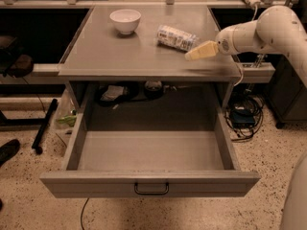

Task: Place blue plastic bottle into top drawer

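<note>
The blue plastic bottle (pixel 176 37) lies on its side on the grey cabinet top (pixel 120 56), right of centre, with its cap end pointing right. My gripper (pixel 193 54) comes in from the right on the white arm (pixel 259 30); its yellowish fingertips are a little nearer than the bottle's cap end, apart from it. The top drawer (pixel 151 150) is pulled fully out below the top and holds nothing; its dark loop handle (pixel 151 189) sits at the centre of the front panel.
A white bowl (pixel 125 20) stands at the back left of the cabinet top. Cables and small objects (pixel 127 91) lie in the space behind the drawer. Wires and a power block (pixel 242 116) lie on the floor at right. A dark stand leg (pixel 43 126) is at left.
</note>
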You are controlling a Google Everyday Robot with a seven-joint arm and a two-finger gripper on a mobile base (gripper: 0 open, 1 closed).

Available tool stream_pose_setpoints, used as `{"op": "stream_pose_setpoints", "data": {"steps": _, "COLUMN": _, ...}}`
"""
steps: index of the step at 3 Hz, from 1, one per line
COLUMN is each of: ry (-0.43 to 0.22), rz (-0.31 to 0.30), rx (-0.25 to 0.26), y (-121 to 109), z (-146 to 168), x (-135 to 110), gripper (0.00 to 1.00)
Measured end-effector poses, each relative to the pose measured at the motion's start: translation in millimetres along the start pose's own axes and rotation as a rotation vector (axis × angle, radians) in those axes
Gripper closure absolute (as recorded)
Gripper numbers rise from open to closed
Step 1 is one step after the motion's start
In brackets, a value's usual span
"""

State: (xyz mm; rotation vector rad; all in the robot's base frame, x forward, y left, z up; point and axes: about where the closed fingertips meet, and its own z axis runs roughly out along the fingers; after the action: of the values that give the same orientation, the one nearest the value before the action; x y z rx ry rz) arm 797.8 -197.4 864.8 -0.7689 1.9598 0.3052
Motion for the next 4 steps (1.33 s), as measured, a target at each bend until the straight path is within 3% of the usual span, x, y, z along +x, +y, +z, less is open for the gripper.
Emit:
{"op": "stream_pose_setpoints", "data": {"steps": 2, "ry": -0.072, "rz": 0.041, "rx": -0.018, "y": -8.8, "z": 20.1, "x": -6.0, "gripper": 0.0}}
{"op": "stream_pose_setpoints", "data": {"steps": 4, "ry": -0.133, "rz": 0.044, "rx": -0.075, "y": -9.8, "z": 39.6, "x": -16.8, "gripper": 0.0}}
